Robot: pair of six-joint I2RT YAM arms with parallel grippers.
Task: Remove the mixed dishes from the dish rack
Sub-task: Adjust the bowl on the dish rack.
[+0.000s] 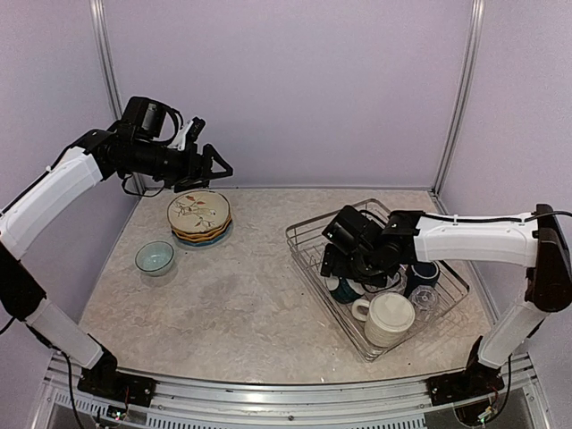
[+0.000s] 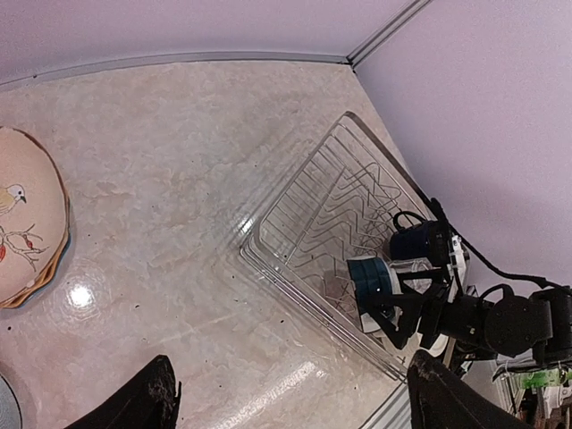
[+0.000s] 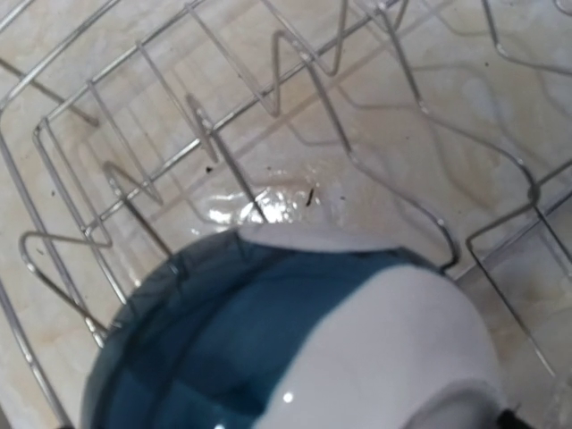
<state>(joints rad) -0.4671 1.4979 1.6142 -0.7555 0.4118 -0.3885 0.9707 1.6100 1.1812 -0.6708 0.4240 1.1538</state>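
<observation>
Most of the view is the pale marbled bench, with both arms bolted at its near edge. The left arm is raised high over the far left corner. The right arm reaches leftward, low over the dish rack.

The rack, a silver wire basket with zigzag slots, sits on the right half of the bench, turned at an angle. Its far end is bare wire; the dishes crowd its near end.

Well apart from the rack, at the far left, is a stack of plates - a cream floral one on top, with orange and blue rims showing below. The large cream mug lies in the rack's near corner.

A dark-blue bowl stands on edge among the wires, directly under the right claw. The claw's jaws are spread wide, but its fingertips fall outside the wrist view, so I cannot tell whether they touch the bowl.

A pale bowl sits upright on the bench just in front of the plates. The navy mug and a clear glass lie in the rack beside the cream mug.

The left claw hangs in the air above the plates - jaws wide apart, nothing between them.
</observation>
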